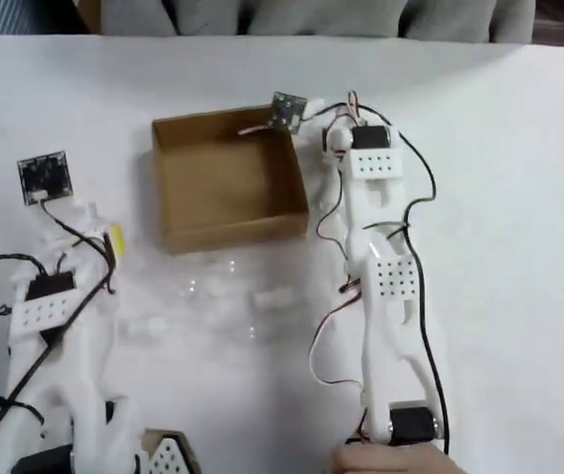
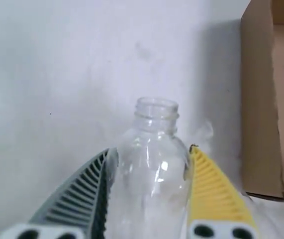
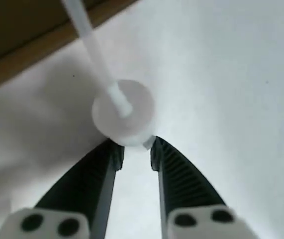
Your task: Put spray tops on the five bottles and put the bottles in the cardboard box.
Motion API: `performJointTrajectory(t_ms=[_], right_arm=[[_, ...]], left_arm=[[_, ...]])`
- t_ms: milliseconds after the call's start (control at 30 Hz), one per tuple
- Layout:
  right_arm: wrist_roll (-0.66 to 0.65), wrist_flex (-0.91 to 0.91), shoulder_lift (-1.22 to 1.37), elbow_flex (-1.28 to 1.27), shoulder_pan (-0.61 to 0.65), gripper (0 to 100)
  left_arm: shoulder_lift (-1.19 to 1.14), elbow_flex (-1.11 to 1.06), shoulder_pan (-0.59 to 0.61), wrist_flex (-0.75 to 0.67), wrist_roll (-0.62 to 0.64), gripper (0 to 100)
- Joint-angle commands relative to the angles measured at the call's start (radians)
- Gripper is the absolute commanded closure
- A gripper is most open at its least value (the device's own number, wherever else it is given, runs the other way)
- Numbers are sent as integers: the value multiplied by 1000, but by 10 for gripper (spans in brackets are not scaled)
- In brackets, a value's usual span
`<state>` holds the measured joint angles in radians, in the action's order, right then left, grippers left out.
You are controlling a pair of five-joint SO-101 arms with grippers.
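Left jaws closed around 1 clear, uncapped bottle (image 2: 155, 124) near the cardboard box (image 2: 258, 99). Right jaws pinch 1 white spray top (image 3: 124, 112).

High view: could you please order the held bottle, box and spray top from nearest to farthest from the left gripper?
1. held bottle, between the left gripper fingers.
2. box, beside that gripper, toward the other arm.
3. spray top, in the right gripper, past the box's far corner.
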<state>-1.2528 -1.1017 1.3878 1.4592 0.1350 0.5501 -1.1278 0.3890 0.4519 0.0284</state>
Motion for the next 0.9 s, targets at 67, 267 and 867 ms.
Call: performJointTrajectory(t_ms=[67,267,867], right_arm=[[3,-114,-27,100,1,982],[5,-381,-94,201,-39,981],[743,-380,-278,190,-30,981]], left_arm=[[19,6,-13,-34,-11,979],[19,6,-13,-35,-11,979],[19,8,-15,-38,-12,979]])
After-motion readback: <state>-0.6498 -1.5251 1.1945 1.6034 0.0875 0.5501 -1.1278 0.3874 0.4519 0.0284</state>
